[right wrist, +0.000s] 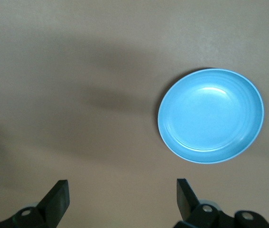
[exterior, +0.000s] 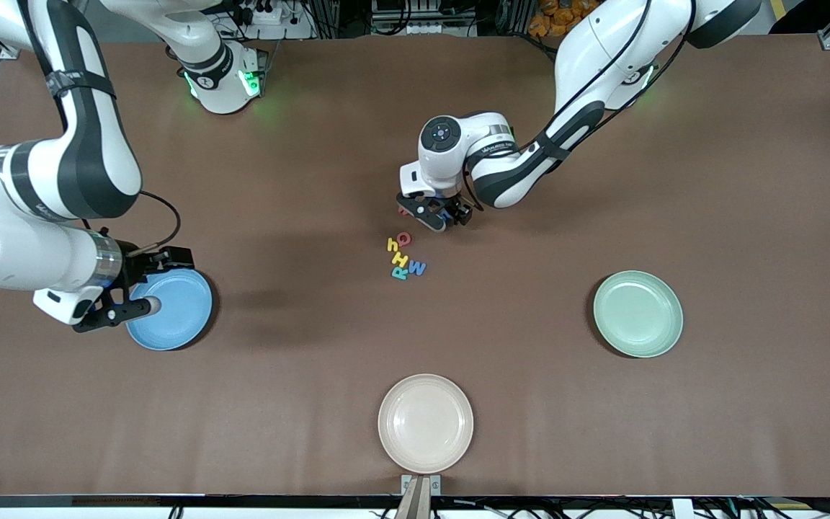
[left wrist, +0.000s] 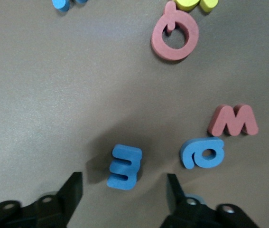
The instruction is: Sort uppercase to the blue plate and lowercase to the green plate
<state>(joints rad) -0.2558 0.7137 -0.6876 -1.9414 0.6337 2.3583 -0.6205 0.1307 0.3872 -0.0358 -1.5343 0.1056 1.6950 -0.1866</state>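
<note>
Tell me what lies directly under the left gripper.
Between the open fingers of the left gripper lies the blue m, on bare table. What the gripper body covers cannot be seen.

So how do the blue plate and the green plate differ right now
The blue plate is a saturated medium blue; the green plate is pale mint. The blue plate lies toward the right arm's end of the table, the green plate toward the left arm's end. The right gripper hangs over the blue plate's edge; nothing is over the green plate. Both are round, similar in size, and hold no letters.
</note>
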